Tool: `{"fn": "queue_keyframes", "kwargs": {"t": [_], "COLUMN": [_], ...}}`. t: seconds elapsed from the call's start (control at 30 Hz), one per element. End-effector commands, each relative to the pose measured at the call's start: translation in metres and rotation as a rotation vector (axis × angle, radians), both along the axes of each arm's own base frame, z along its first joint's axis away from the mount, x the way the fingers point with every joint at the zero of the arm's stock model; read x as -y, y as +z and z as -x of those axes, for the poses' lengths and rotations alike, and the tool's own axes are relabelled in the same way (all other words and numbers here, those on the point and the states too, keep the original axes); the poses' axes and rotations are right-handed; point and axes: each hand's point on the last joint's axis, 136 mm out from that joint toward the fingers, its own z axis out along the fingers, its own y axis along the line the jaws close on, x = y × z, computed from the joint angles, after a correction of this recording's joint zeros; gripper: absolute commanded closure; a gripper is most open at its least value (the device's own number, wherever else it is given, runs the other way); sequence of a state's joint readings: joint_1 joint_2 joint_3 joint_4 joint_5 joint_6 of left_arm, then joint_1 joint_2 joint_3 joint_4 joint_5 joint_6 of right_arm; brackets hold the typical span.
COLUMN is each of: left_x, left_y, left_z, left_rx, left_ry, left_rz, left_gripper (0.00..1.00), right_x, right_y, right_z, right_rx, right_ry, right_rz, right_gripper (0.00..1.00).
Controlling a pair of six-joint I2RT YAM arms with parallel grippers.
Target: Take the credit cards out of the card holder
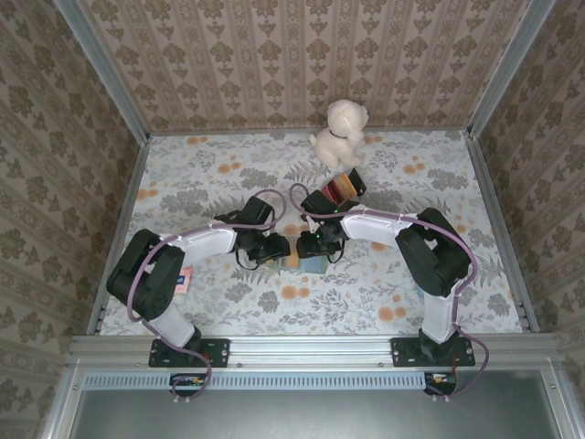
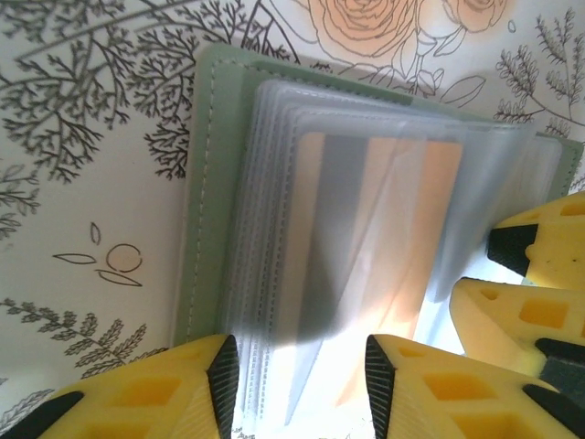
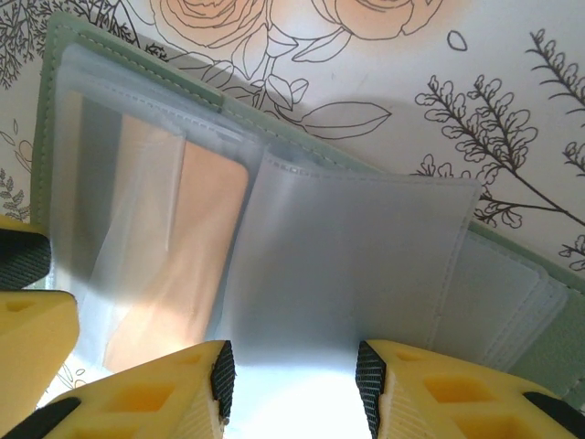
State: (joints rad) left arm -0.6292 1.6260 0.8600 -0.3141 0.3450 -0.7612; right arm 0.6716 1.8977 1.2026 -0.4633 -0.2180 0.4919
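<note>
Left wrist view: finding the card holder [image 2: 206,183] spread open, clear sleeves [image 2: 274,229] up, lower edge cut off, an orange card [image 2: 430,201] blurring behind plastic; left claw [image 2: 302,384] half-open astride the sleeves, clamping nothing visibly. Right wrist view: seeing the card holder's length slanting from upper left to lower right, right claw [image 3: 292,389] half-open over one sleeve. Top external view: barely making out the card holder, lying on the near side of the plush dog [image 1: 340,133], well apart, under both claws.

Both arms bend inward, the left gripper [image 1: 280,251] and right gripper [image 1: 313,245] meeting over the card holder [image 1: 312,265], with a plush dog [image 1: 340,131] well behind.
</note>
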Motion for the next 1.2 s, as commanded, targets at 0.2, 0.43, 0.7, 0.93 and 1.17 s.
{"fn": "queue_keyframes", "kwargs": {"t": [0.2,0.43,0.7,0.93,1.17], "left_x": [0.007,-0.002,0.003,0.007,0.009], "left_y": [0.012,0.022,0.019,0.009,0.005], "left_z": [-0.002,-0.003,-0.003,-0.003,-0.002], "left_rx": [0.029,0.066,0.056,0.030,0.019], "left_ry": [-0.031,-0.023,-0.025,-0.027,-0.030], "left_rz": [0.019,-0.015,0.010,0.015,0.023], "left_gripper": [0.64,0.57,0.63,0.62,0.65], "right_x": [0.018,0.018,0.018,0.018,0.018], "right_y": [-0.030,-0.030,-0.031,-0.031,-0.031], "right_z": [0.014,0.013,0.013,0.014,0.014], "right_rx": [-0.069,-0.069,-0.073,-0.075,-0.075], "right_ry": [0.007,0.006,0.003,0.005,0.005], "right_rz": [0.077,0.074,0.071,0.071,0.068], "right_gripper": [0.54,0.55,0.55,0.55,0.55]}}
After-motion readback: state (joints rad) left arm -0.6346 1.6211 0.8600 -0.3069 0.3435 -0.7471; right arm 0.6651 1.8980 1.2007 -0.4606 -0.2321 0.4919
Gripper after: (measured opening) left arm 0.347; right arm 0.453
